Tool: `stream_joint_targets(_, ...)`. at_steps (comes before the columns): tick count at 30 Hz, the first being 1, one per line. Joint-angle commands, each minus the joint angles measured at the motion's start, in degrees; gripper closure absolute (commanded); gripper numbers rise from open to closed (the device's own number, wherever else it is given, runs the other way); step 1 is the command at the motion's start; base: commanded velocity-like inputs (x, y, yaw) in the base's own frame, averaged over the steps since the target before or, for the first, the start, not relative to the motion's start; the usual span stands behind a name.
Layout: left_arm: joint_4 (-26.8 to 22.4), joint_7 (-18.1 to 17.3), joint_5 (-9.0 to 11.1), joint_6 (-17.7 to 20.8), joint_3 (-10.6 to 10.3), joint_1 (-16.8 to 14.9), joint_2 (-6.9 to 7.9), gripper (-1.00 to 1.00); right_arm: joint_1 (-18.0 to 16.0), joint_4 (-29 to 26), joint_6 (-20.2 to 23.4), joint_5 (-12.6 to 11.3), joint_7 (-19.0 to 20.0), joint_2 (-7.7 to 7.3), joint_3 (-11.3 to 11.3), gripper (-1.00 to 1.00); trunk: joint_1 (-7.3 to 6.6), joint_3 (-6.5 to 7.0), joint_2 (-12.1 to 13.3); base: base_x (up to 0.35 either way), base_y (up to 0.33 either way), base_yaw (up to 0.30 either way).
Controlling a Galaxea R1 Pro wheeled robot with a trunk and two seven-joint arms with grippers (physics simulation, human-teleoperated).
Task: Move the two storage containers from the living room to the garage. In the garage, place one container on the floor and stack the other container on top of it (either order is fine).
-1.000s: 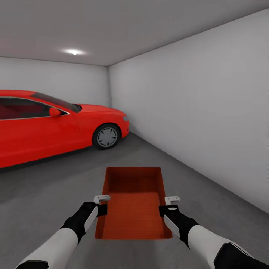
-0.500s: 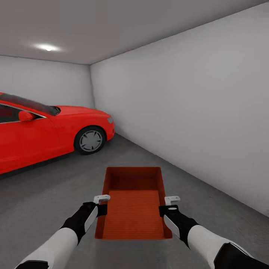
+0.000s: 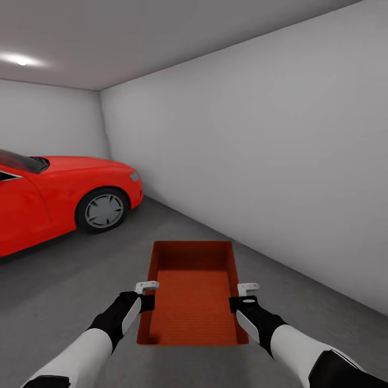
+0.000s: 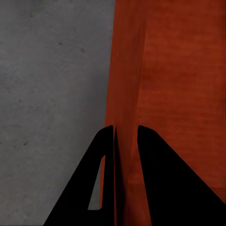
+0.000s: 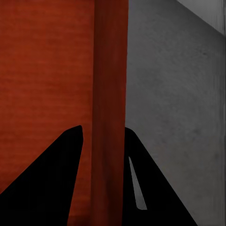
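One orange-red storage container (image 3: 194, 293) hangs in front of me above the garage's dark grey floor (image 3: 70, 280), held by both arms. My left gripper (image 3: 146, 295) is shut on its left wall, and the left wrist view has that wall (image 4: 126, 94) pinched between the black fingers (image 4: 106, 160). My right gripper (image 3: 243, 297) is shut on the right wall, which the right wrist view (image 5: 111, 94) has running between its fingers (image 5: 136, 165). The container is open-topped and empty.
A red car (image 3: 59, 196) stands at the left, its front wheel (image 3: 102, 210) toward me. A plain pale grey wall (image 3: 269, 161) runs along the right side and meets a back wall in a corner. Bare concrete lies between car and wall.
The whole view has swung to the right: car, ceiling light and room corner slid leftward in the picture. The container and both grippers keep the same place in the view.
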Motion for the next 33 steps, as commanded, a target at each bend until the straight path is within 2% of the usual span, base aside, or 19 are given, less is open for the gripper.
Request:
stream_joint_targets(1, 0.03, 0.63, 0.85, 0.26, 0.25, 0.07, -0.07, 1.00, -0.08, -0.16, -0.18, 1.64, -4.61, 0.06, -1.78, 1.00, 0.05, -0.01, -0.04, 0.321, 0.000, -0.250)
stream_joint_targets(33, -0.02, 0.63, 0.85, 0.26, 0.20, 0.07, -0.04, 1.00, -0.08, -0.16, -0.52, 1.64, -4.59, 0.11, -1.78, 1.00, 0.05, -0.01, -0.04, 0.310, 0.000, -0.250)
